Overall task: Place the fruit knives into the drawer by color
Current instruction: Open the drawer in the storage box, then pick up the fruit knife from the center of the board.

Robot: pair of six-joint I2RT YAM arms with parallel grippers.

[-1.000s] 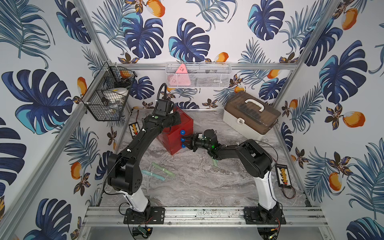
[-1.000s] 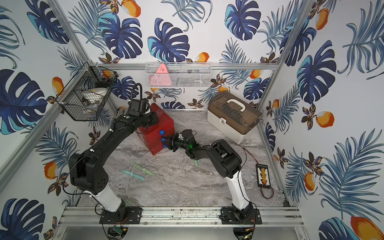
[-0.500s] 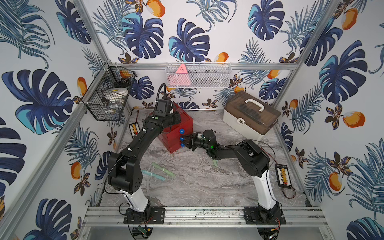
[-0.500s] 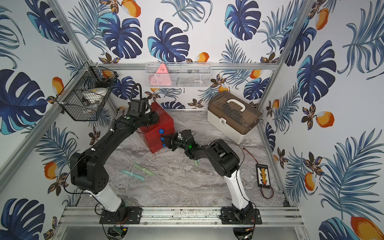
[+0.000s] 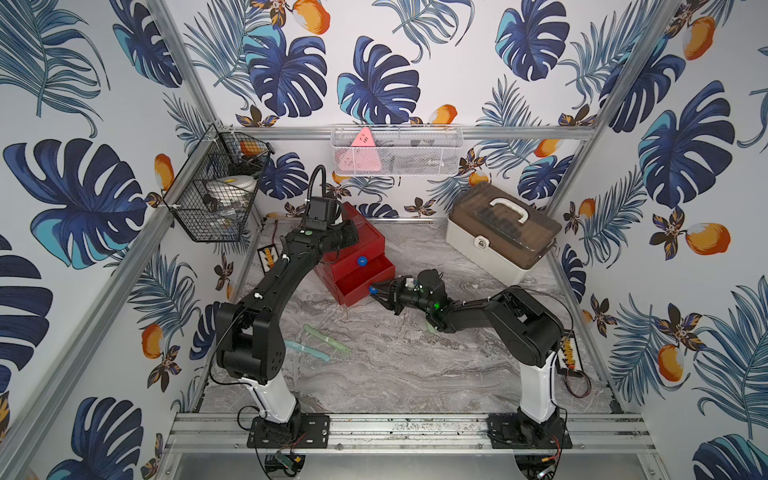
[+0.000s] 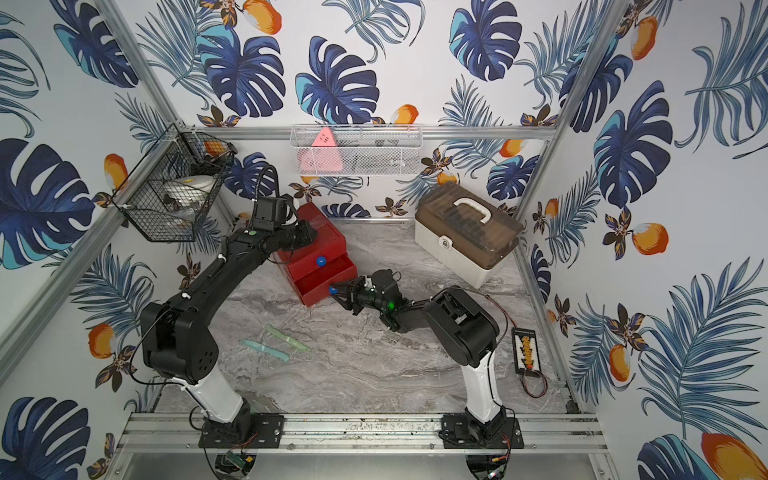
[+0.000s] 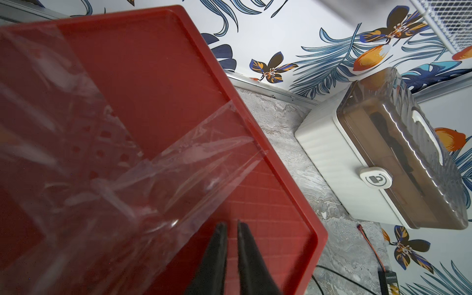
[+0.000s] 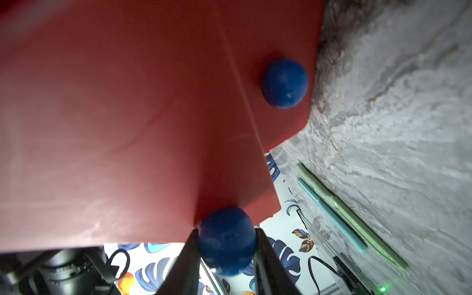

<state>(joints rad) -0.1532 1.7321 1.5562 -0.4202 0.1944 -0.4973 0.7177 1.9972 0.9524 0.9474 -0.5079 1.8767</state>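
Right wrist view: right end effector (image 8: 226,251) clamps one blue knob (image 8: 227,240); two knives (image 8: 357,222) lie beyond.

The red drawer chest (image 5: 353,245) is seen in both top views toward the back left of the marble tabletop, set at an angle, with one drawer (image 5: 365,279) pulled out in front and its round blue knob (image 8: 227,240) flanked closely by two dark fingers in the right wrist view, while another blue knob (image 6: 321,261) is shown on a shut drawer front above. A pale green fruit knife (image 5: 326,340) and a light teal fruit knife (image 5: 306,350) are laid flat, side by side and nearly parallel, on the tabletop well apart from the chest. Part of a further pale green knife (image 5: 429,326) is glimpsed under the right arm, mostly hidden.
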